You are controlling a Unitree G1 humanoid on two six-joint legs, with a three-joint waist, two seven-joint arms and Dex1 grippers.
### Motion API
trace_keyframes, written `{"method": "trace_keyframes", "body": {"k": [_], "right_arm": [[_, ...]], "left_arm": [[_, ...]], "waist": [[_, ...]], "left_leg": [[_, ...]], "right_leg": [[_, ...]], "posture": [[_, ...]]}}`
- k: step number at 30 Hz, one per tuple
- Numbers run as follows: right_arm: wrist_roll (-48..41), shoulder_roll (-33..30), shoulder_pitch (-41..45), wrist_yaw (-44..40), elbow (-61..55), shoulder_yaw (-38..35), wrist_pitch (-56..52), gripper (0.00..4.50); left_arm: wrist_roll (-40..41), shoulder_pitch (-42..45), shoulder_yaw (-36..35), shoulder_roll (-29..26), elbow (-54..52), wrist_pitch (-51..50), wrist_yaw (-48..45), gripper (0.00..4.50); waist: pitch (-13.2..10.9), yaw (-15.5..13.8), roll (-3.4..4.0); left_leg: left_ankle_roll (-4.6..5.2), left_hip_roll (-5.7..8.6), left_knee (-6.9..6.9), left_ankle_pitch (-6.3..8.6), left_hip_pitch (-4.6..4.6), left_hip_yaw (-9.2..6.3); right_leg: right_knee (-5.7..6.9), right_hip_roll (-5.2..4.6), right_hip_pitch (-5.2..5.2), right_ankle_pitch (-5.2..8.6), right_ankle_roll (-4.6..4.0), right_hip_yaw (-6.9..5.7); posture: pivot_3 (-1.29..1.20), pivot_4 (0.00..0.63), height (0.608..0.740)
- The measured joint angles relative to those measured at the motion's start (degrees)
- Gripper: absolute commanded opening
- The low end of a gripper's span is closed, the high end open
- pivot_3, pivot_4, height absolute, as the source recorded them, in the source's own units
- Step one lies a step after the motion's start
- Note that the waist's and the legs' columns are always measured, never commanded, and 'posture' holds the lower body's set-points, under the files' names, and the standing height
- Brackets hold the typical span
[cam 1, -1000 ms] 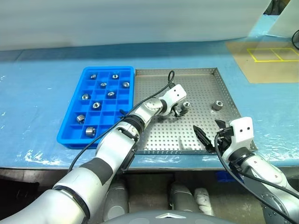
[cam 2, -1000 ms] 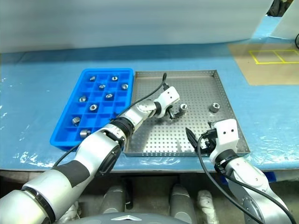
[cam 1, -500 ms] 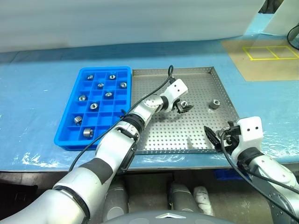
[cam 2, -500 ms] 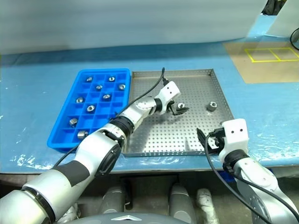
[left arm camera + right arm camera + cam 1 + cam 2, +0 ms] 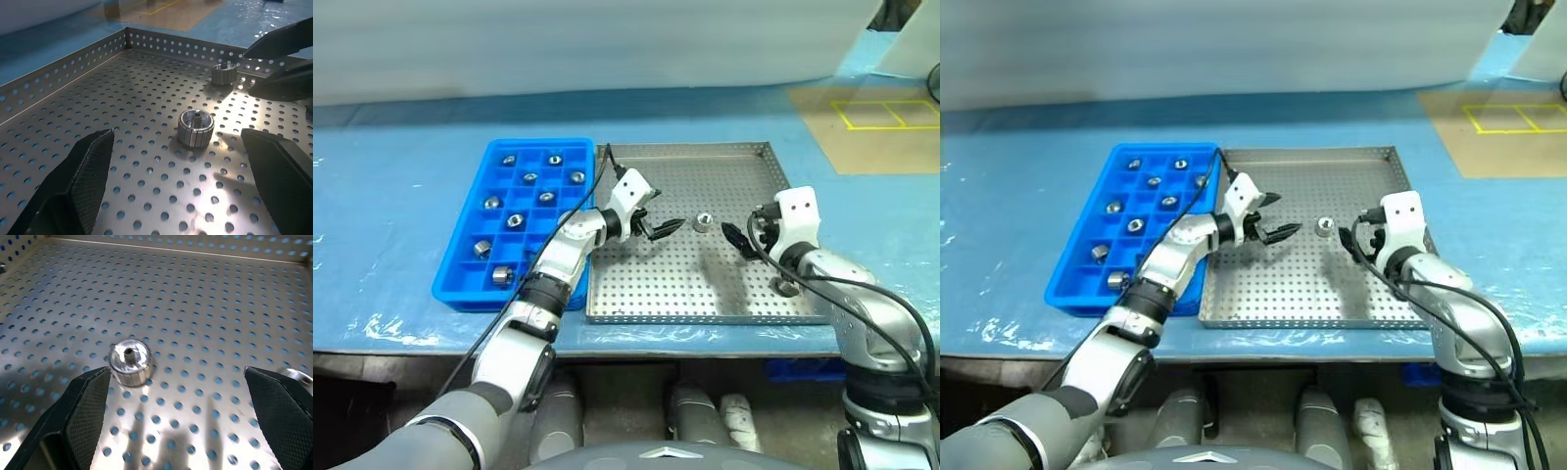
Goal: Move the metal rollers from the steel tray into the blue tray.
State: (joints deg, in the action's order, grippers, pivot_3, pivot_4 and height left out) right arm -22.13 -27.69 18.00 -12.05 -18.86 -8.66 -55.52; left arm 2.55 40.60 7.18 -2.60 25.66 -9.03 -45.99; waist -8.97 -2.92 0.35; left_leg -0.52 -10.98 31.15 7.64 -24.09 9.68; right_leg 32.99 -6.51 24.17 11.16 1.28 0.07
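Blue-covered tabletop (image 5: 401, 186) — tan patch (image 5: 876, 127) on it beyond the steel tray.

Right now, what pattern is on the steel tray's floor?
Rows of small round holes across the silver steel tray, clearest in the left wrist view.

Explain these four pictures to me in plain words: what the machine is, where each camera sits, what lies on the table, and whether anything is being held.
This is a two-armed humanoid robot. Two pictures come from cameras in its head, looking down at a blue-covered table. The other two come from a camera on each wrist, looking out between that arm's two black fingers.

On the table lies a blue tray with small compartments, several already containing metal rollers. Beside it is a steel tray with a dotted floor. One roller stands near its middle, between the two arms, and another lies farther off, near the right arm.

The left gripper and right gripper are both open and hold nothing. Each wrist picture shows the middle roller ahead of that arm's fingers.
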Motion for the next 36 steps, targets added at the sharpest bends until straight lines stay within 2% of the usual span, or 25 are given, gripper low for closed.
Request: {"method": "trace_keyframes", "body": {"k": [6, 14, 17, 23, 24, 30, 36], "right_arm": [[0.9, 1.2, 6.8, -3.4, 11.9, 2.7, 1.5, 4.50], [4.9, 1.1, 10.3, -7.1, 22.4, 7.3, 5.3, 4.50], [6.5, 1.1, 11.5, -8.0, 25.1, 8.4, 7.0, 3.86], [9.8, 1.1, 12.5, -9.4, 28.2, 9.6, 10.7, 1.78], [10.2, 1.1, 12.6, -9.7, 28.7, 9.7, 11.3, 1.64], [12.7, 0.9, 13.0, -12.0, 30.0, 11.1, 16.0, 1.64], [10.4, 6.3, 19.1, -15.9, 28.2, 10.6, 18.0, 1.64]], "left_arm": [[3.8, -7.8, 0.8, -4.9, -17.2, -7.7, -1.4, 4.36], [6.0, -12.8, 1.4, -10.1, -26.1, -11.6, -1.4, 4.36], [6.5, -13.8, 1.5, -10.5, -28.0, -12.1, -0.6, 4.39], [7.8, -15.1, 1.4, -11.6, -30.1, -12.5, 0.7, 4.39], [7.9, -15.6, 1.4, -12.1, -30.5, -12.5, 0.8, 4.39], [9.0, -20.0, 0.3, -13.9, -34.9, -12.9, 2.8, 4.39], [10.2, -28.5, -1.4, -16.0, -44.0, -14.9, 6.4, 4.39]], "waist": [[0.0, -1.5, 0.00], [0.0, -2.9, 0.00], [0.0, -3.0, 0.00], [0.0, -3.1, -0.01], [0.0, -3.1, -0.01], [0.0, -3.4, -0.01], [0.0, -3.6, -0.03]], "left_leg": [[-0.10, -0.07, 0.04, -0.04, 0.03, 0.03], [-0.33, -0.19, 0.04, -0.17, 0.05, 0.02], [-0.39, -0.22, 0.05, -0.20, 0.07, 0.02], [-0.48, -0.40, 0.03, -0.26, 0.08, 0.02], [-0.49, -0.43, 0.03, -0.26, 0.08, 0.02], [-0.52, -0.46, 0.00, -0.28, 0.06, 0.02], [-0.61, -0.67, -0.07, -0.33, -0.05, 0.03]], "right_leg": [[0.17, 0.01, 0.02, 0.04, -0.06, -0.02], [0.49, 0.04, 0.14, 0.07, -0.11, -0.02], [0.54, 0.07, 0.14, 0.07, -0.11, -0.02], [0.59, 0.19, 0.18, 0.10, -0.17, -0.03], [0.62, 0.22, 0.19, 0.11, -0.21, -0.04], [0.68, 0.24, 0.27, 0.15, -0.27, -0.06], [0.84, 0.39, 0.52, 0.19, -0.45, -0.11]], "posture": [[0.08, 0.150, 0.740], [0.15, 0.150, 0.740], [0.16, 0.150, 0.740], [0.19, 0.150, 0.740], [0.20, 0.150, 0.740], [0.26, 0.150, 0.740], [0.37, 0.150, 0.740]]}}
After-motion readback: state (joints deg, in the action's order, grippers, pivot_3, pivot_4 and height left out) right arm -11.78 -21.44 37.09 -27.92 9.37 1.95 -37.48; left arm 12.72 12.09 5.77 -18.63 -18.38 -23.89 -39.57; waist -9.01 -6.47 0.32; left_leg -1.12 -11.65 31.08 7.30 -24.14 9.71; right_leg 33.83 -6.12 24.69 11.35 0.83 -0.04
